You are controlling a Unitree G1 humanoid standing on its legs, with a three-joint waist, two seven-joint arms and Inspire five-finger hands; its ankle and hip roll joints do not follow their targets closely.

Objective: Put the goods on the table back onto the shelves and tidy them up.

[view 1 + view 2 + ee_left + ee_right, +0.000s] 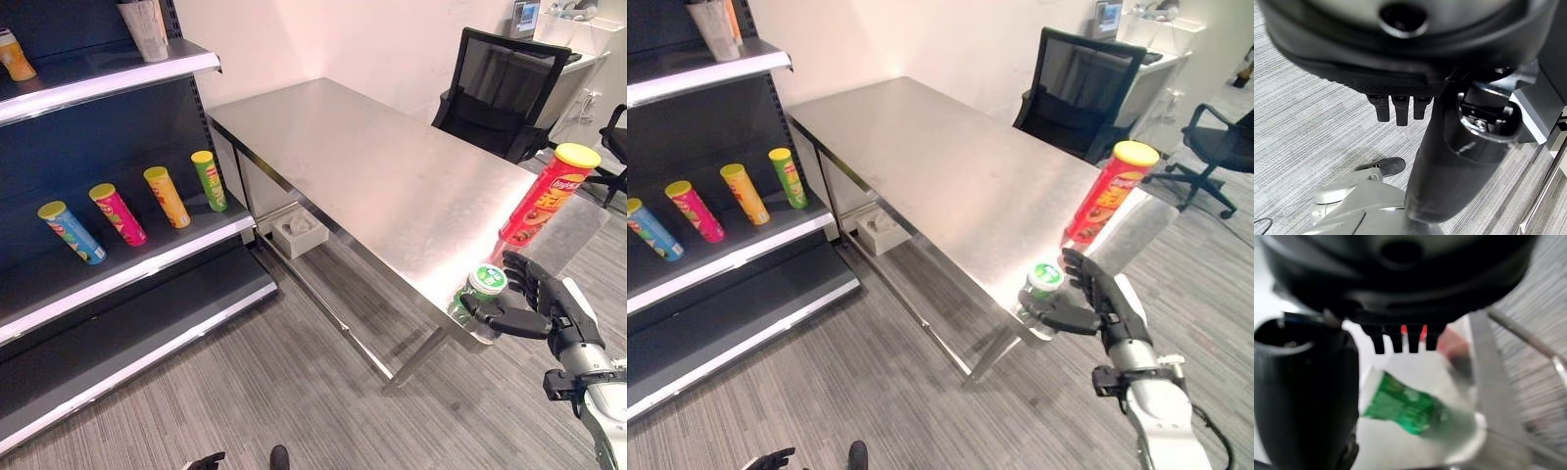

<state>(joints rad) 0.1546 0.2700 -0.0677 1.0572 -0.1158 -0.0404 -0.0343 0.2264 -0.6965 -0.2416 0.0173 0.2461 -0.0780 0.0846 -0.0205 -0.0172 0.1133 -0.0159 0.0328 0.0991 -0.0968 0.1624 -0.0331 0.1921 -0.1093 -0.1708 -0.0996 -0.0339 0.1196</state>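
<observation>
right hand [544,308]: reaches in at the near right corner of the steel table [372,166]. its fingers are spread and only loosely bent, and the thumb juts out toward the green can; nothing is gripped.
green can [478,299]: short, with a white lid, standing at the table's near edge just in front of the right hand. it sits in the gap between thumb and fingers. the thumb tip is at its side, though whether it actually touches i cannot tell. in the right wrist view the green can [1410,409] lies past the fingertips, beside the thumb.
red tube [545,201]: tall crisp can with a yellow lid, upright on the table just behind the green can and above the hand's fingers, apart from them.
shelf unit [147,264]: dark, left of the table.
middle shelf: four tubes stand upright in a row: blue tube [72,233], pink tube [118,214], orange tube [167,197], green tube [209,181].
top shelf: a pale cup [147,27], and an orange bottle [14,56] at the edge of view.
left hand [1396,105]: hangs low over the grey carpet, fingers pointing down and relaxed, holding nothing.
under the table: a white box [299,233] on the floor by the table leg.
behind the table: a black office chair [500,93].
</observation>
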